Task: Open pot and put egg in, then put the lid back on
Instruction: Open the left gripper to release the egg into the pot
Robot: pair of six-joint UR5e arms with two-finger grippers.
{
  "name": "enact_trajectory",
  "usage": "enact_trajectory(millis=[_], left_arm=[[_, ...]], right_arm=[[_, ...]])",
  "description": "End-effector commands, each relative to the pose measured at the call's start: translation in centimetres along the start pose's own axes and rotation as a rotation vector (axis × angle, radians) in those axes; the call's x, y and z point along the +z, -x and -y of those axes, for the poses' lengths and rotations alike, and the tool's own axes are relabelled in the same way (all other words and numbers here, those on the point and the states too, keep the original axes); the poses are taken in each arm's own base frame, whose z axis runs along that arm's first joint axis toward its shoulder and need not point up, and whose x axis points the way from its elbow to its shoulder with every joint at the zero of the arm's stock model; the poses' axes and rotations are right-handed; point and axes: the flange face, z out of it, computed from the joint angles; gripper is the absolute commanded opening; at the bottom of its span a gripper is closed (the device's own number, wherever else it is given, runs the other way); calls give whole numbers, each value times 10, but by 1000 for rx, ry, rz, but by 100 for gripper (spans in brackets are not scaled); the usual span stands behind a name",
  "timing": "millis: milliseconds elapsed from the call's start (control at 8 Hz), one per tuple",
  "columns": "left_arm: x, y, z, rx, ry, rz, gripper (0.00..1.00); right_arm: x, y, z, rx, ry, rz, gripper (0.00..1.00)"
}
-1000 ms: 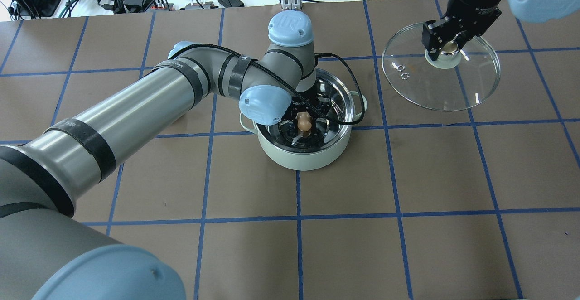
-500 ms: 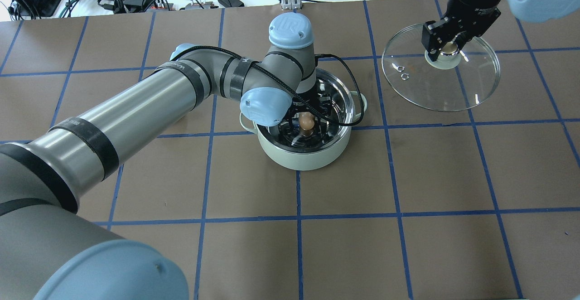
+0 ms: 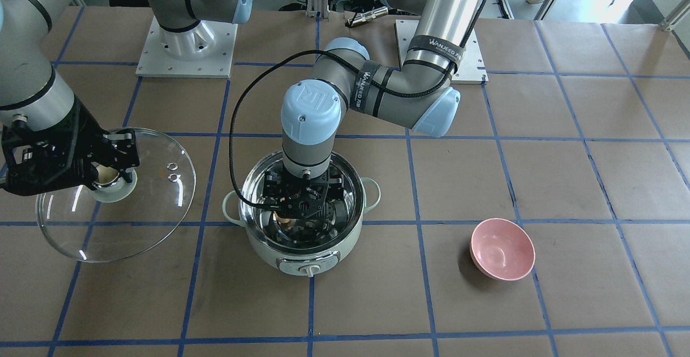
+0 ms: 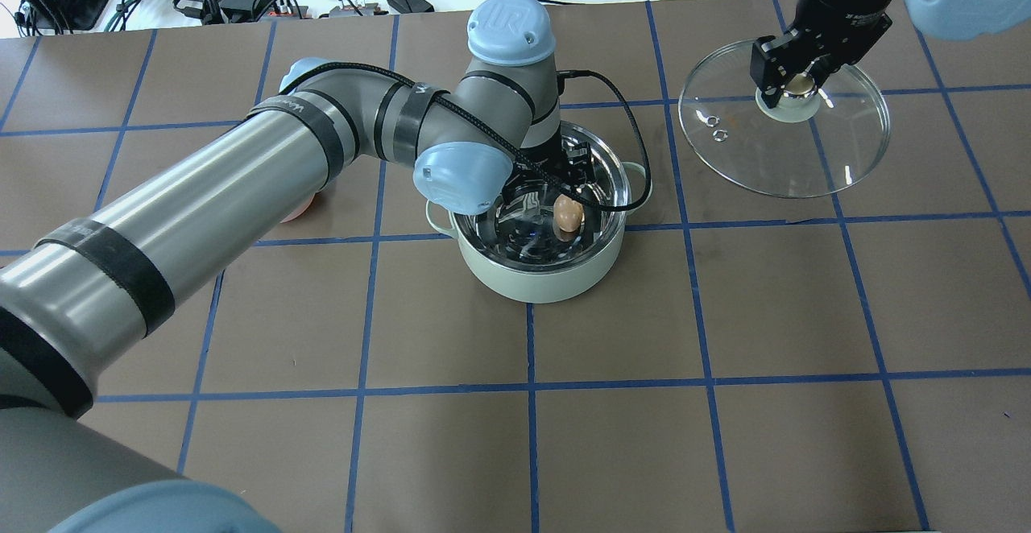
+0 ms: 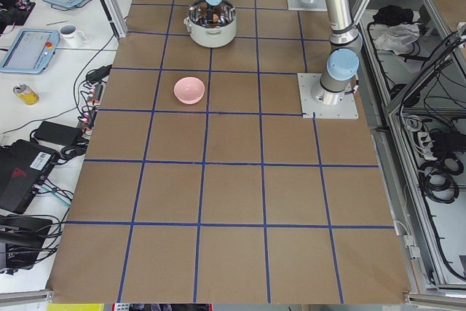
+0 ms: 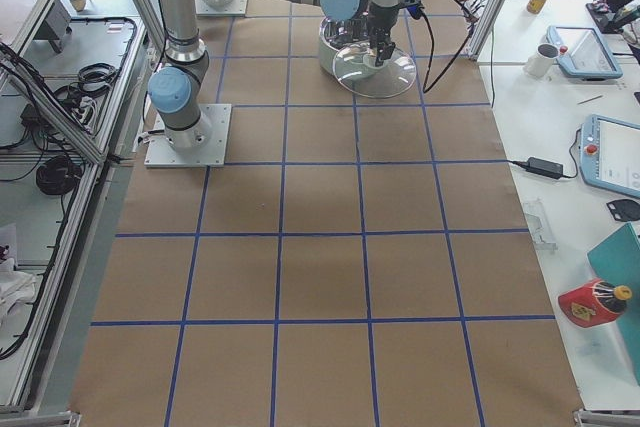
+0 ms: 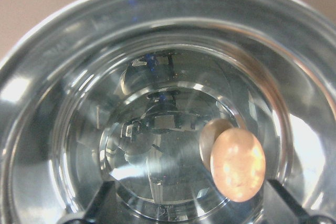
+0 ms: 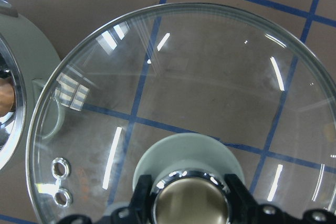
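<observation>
Left gripper (image 4: pixel 564 172) hangs over the far side of the pot (image 4: pixel 540 279). The wrist camera shows its fingers (image 7: pixel 97 205) spread wide with nothing between them. The egg (image 4: pixel 568 213) lies free on the steel floor of the pot, off-centre and close to the wall. Egg step looks done; the lid is not yet back on.

Risks here:
- The left wrist sits right above the pot mouth. If the lid comes across before that arm clears, glass hits arm.
- The black cable (image 4: pixel 632 167) loops over the pot rim near the right handle. It could snag on the way out and tug the pot, or get trapped under the lid.
- The egg isn't settled in the middle, so a bump to the pot could roll it into the wall.

Further right, the right gripper (image 4: pixel 793 82) is pinching the knob of the lid (image 4: pixel 785 154). The lid sits about level, well clear of the pot. It's held by the knob only, so it may land skewed on the rim or swing if moved fast.
</observation>
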Motion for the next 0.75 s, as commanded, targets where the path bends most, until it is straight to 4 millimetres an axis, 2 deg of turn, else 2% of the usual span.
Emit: enact_trajectory(millis=[0,125,250,375,625], left_arm=[[-63,15,-5,19,-69,20,100],[-89,30,-2,-5,-90,14,100],[-120,50,0,-33,-89,18,100],[-147,83,5,-18,-92,23,100],[-192,157,9,5,-94,37,100]], right_arm=[[-9,9,-3,23,-15,-2,0],[-11,15,-2,60,-23,-1,0],[-18,42,0,39,-40,6,0],[-22,83,2,4,-57,6,0],[-24,135,7,13,-100,7,0]])
